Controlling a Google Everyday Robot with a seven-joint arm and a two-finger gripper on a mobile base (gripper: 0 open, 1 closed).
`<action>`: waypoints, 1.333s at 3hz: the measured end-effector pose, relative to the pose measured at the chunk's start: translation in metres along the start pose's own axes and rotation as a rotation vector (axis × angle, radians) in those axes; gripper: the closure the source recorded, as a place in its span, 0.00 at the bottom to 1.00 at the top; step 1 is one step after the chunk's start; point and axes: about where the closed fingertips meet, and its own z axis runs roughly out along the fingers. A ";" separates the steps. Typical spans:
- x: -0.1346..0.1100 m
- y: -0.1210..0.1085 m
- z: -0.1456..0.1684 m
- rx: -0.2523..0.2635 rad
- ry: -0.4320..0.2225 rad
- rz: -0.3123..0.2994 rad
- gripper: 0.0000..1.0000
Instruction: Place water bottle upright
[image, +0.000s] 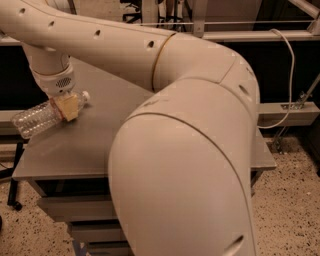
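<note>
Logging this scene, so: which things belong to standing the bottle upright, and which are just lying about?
Job: water bottle, on its side at left; gripper, shut on it near the cap.
Just there: table; white cable at the right.

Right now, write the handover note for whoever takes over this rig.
End effector: over the table's left side, closed on the bottle near its neck.
Bottle: lying nearly flat, cap toward the middle of the table, base reaching past the left edge.
Done: the bottle appears to be grasped.
Left: turn it upright, stand it on the table, let go.
</note>
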 end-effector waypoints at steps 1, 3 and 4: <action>0.036 -0.015 -0.031 0.072 0.082 -0.096 1.00; 0.152 -0.050 -0.093 0.290 0.140 -0.269 1.00; 0.184 -0.047 -0.109 0.392 0.132 -0.373 1.00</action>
